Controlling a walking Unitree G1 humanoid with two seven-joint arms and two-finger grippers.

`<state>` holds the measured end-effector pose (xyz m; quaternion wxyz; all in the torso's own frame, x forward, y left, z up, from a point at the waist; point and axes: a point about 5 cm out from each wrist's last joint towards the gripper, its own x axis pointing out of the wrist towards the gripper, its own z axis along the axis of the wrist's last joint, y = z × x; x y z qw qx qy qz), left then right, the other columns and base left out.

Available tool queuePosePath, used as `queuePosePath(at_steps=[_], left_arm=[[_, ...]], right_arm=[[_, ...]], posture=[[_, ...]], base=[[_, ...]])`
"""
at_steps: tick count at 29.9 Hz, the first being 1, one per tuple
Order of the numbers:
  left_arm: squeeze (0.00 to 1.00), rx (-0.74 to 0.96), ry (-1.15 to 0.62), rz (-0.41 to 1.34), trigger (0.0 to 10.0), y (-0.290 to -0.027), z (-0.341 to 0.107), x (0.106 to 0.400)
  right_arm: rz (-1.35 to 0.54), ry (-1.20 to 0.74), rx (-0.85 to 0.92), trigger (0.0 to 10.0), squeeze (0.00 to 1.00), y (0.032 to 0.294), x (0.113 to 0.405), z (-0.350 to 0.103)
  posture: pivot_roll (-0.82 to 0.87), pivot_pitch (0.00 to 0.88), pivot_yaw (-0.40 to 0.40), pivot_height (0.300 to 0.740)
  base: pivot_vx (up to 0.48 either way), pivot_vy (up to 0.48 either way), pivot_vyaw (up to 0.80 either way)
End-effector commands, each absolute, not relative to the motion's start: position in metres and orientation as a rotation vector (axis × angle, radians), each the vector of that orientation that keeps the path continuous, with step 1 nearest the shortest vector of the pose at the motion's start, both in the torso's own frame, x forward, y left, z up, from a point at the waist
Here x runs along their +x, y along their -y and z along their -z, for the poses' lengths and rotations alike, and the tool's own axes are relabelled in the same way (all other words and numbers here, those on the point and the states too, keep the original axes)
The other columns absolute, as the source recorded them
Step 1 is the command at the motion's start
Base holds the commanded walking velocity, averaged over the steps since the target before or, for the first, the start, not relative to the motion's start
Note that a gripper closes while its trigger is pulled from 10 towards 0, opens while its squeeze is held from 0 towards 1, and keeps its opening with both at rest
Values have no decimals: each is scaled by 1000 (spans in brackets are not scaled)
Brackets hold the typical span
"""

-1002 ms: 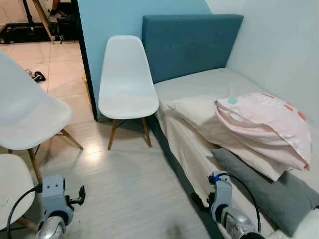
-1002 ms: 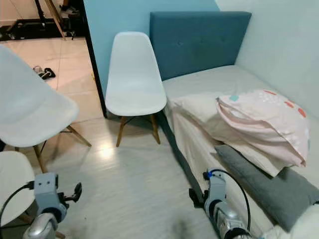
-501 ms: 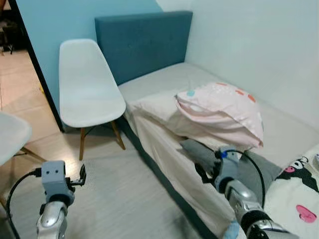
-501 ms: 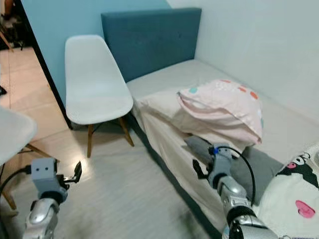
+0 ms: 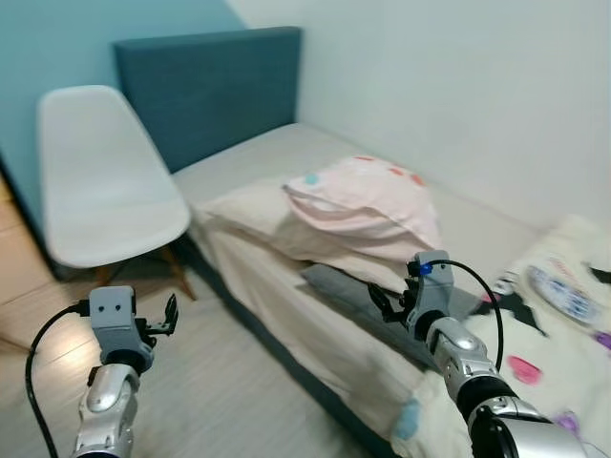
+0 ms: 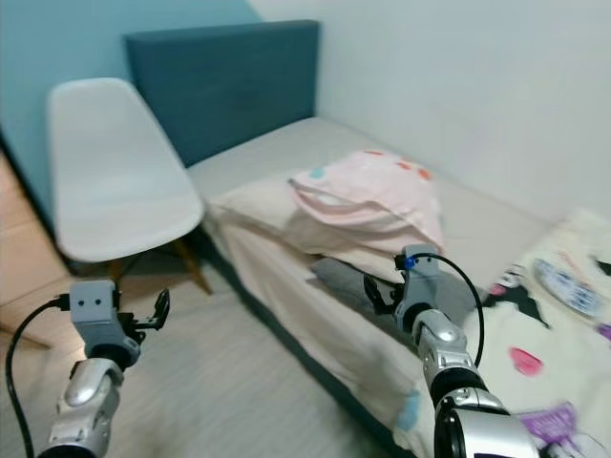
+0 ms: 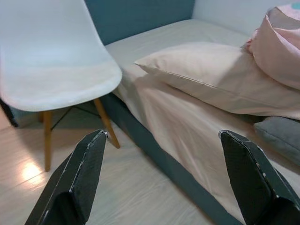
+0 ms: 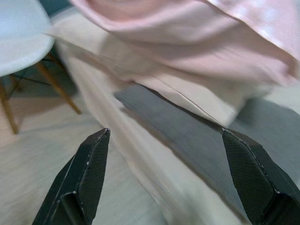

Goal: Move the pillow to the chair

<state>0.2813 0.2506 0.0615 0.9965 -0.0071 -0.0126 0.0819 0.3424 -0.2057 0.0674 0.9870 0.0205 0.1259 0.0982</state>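
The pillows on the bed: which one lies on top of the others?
The pink pillow with coloured spots lies on top. It rests on the plain cream pillow; the grey one lies lowest, partly under the cream.

Teal headboard [image 5: 205,91], grey cushion [image 6: 336,282], perhaps a cartoon-print blanket [image 5: 544,334] on bed

Blue wall [image 5: 57,38] on the left, white wall [image 5: 458,86] behind the bed [image 5: 258,157]. Teal padded headboard [image 5: 205,91] at the corner. Pale wood-grain floor [image 5: 220,401] with a bright light patch
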Motion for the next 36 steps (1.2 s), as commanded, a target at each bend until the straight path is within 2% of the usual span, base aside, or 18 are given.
queuePosePath(at_steps=[1, 19, 24, 31, 36], left_arm=[[0, -25, 39, -173, 10000, -255, -66, 283], [0, -84, 19, -239, 10000, -253, -61, 283], [0, -92, 32, -249, 10000, -252, -63, 284], [0, -96, 43, -250, 10000, -250, -65, 285], [0, -94, 57, -246, 10000, -252, -68, 286]], right_arm=[[-184, -227, 43, 10000, 0, 207, 349, -77], [-249, -182, 31, 10000, 0, 197, 362, -96], [-260, -155, -8, 10000, 0, 209, 368, -111], [-259, -131, -15, 10000, 0, 210, 371, -119], [-167, -149, 4, 10000, 0, 220, 374, -122]], posture=[[13, 0, -73, 740], [27, 0, -87, 740], [21, 0, -98, 740], [27, 0, -100, 740], [31, 0, -95, 740]], base=[[266, 0, 0], [437, 0, 0], [480, 0, 0], [480, 0, 0], [480, 0, -156]])
